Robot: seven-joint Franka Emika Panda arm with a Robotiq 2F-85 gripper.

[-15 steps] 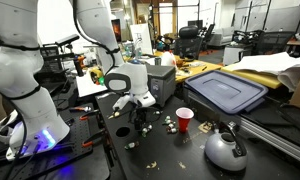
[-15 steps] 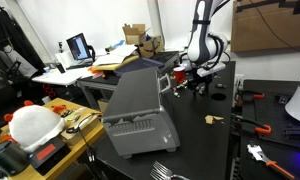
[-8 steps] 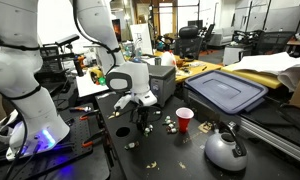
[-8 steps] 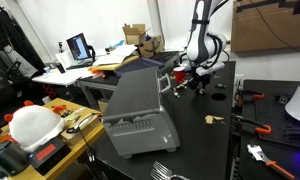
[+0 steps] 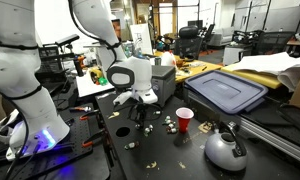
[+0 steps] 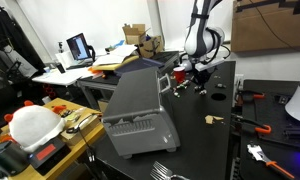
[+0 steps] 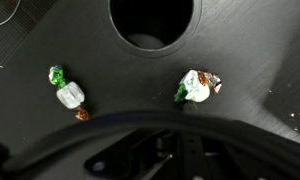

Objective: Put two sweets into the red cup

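Black table (image 5: 162, 152), red cup (image 5: 184, 120) near claw (image 5: 140, 121)

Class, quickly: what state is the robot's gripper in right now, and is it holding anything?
Gripper: closed; whether it holds anything cannot be told.

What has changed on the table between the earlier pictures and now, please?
The gripper shut its jaws low over the black table, and the arm's wrist shifted a little. Whether it pinched anything is not visible. The red cup, the grey kettle and the sweets scattered beside the cup stayed where they were.
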